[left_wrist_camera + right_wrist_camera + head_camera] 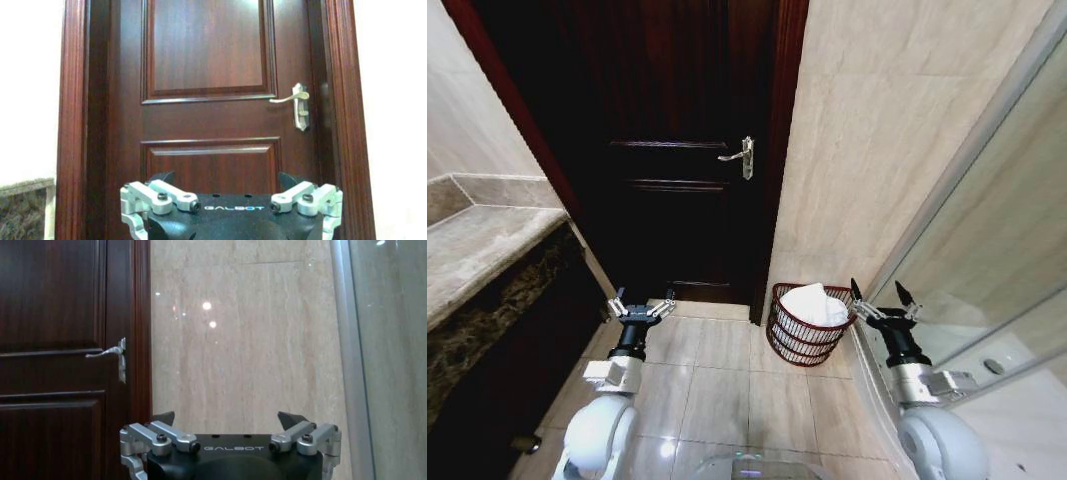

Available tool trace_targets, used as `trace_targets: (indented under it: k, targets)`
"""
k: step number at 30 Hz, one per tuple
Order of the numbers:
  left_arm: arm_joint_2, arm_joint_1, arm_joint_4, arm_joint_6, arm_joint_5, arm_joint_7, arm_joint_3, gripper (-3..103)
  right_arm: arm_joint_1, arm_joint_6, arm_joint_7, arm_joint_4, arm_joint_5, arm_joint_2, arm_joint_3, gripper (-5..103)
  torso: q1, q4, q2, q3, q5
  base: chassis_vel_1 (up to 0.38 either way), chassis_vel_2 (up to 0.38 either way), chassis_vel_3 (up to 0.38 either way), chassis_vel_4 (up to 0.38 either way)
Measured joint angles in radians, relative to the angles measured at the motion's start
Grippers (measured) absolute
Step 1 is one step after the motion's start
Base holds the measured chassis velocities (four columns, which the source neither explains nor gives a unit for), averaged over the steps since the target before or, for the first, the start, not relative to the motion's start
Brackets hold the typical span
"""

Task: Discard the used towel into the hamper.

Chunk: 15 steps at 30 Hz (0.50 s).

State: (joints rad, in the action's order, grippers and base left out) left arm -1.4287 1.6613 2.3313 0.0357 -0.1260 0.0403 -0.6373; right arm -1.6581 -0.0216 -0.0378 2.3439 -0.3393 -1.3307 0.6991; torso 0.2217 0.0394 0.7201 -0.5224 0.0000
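Observation:
The hamper point(806, 345), a dark red-brown wire basket, stands on the floor against the tiled wall right of the door. A white towel point(814, 303) lies bunched inside it, rising just above the rim. My right gripper point(879, 297) is open and empty, held up just to the right of the hamper. My left gripper point(640, 304) is open and empty too, raised in front of the door to the hamper's left. In the wrist views both grippers point(227, 181) point(227, 420) show spread fingers with nothing between them.
A dark wooden door point(677, 160) with a metal handle point(739, 156) is shut straight ahead. A stone counter point(477, 250) runs along the left. A glass shower partition point(987, 240) lines the right. Tiled floor point(717, 390) lies between my arms.

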Motion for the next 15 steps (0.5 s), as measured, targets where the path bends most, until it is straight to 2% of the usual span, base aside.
trace_targets:
  k: [15]
  targets:
    - [0.000, 0.010, 0.008, 0.018, -0.001, 0.001, 0.000, 100, -0.029, -0.019, -0.002, 0.019, 0.023, -0.022, -0.016, 100, 0.031, 0.0000, 0.071, -0.040, -0.0001, 0.000, 0.000, 0.000, 0.000]
